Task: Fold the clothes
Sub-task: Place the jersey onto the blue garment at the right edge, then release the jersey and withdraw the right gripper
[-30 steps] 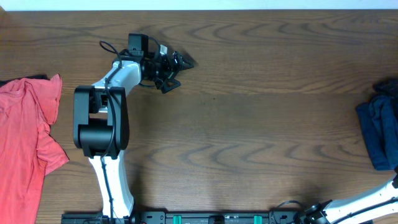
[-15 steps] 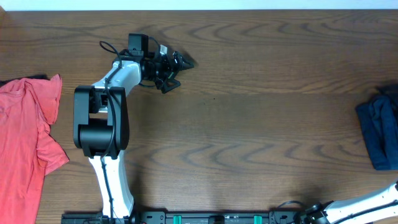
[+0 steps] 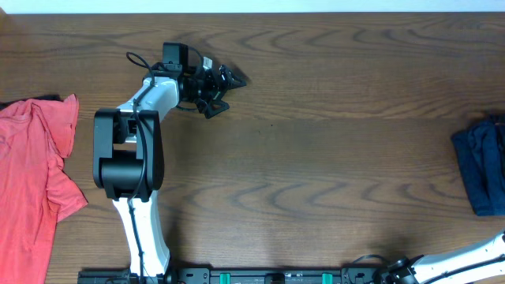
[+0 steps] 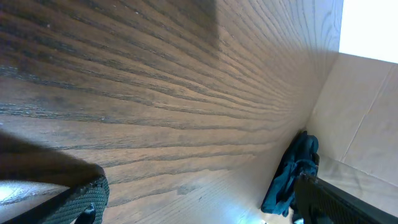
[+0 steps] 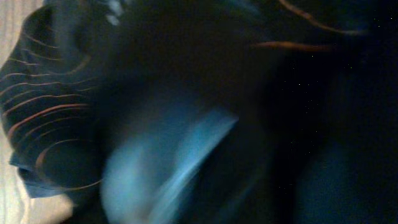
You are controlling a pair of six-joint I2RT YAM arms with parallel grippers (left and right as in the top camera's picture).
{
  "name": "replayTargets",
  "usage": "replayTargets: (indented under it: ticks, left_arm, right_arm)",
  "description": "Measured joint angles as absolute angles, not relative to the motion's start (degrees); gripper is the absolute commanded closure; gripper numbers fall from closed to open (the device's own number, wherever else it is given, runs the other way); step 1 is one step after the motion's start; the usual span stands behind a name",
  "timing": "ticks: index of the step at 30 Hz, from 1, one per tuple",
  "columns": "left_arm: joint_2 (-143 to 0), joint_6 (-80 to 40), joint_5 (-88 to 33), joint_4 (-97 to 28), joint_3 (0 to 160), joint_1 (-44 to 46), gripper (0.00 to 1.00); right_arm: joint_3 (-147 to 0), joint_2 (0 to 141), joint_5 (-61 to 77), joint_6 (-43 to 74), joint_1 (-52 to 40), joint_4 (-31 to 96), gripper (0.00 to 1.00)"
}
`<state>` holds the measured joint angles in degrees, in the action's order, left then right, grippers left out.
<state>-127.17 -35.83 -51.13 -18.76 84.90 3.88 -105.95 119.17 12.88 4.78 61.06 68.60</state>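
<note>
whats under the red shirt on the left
Only a thin dark strip peeks out past the top edge of the red shirt. What it is, and anything else beneath, is covered.

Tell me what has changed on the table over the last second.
The right arm sank towards the overhead view's bottom-right corner, and the dark fold atop the blue clothes heap mostly slipped out past the right edge. The right gripper opened. The left arm, its open left gripper and the red shirt stayed put.
</note>
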Motion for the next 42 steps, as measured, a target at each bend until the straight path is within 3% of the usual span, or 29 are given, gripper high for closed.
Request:
replayTargets:
  ticks: [10,23,24,25,26,27,33,42]
  left_arm:
    - [-127.2,-35.8,-51.1,-18.8,84.9,3.9,0.02]
    - [-127.2,-36.0,-51.2,-18.9,84.9,5.1,0.02]
    - [-127.2,-36.0,-51.2,-18.9,84.9,5.1,0.02]
    - [-127.2,-36.0,-51.2,-18.9,84.9,5.1,0.02]
    - [-127.2,-36.0,-51.3,-18.9,84.9,5.1,0.02]
    - [-127.2,-36.0,-51.5,-18.9,84.9,5.2,0.01]
    - [-127.5,-36.2,-52.9,-19.0,84.6,5.8,0.16]
    - [-128.2,-36.5,-55.2,-19.0,84.4,6.5,0.15]
  right_arm:
    - [-106.0,116.0,15.6,9.2,61.1,69.0,0.01]
    - [-109.5,90.0,7.7,20.4,60.9,66.8,0.01]
    - [-109.6,89.8,7.9,20.1,60.8,66.8,0.06]
    - [-109.6,90.1,7.9,19.5,60.4,66.9,0.26]
    - [-109.6,91.1,8.0,18.7,59.9,67.0,0.82]
    - [-109.6,92.7,8.3,18.2,59.1,67.3,0.92]
    - [-108.9,106.0,12.6,13.8,55.3,70.2,0.99]
    - [-107.7,119.2,11.8,15.3,53.0,75.1,0.99]
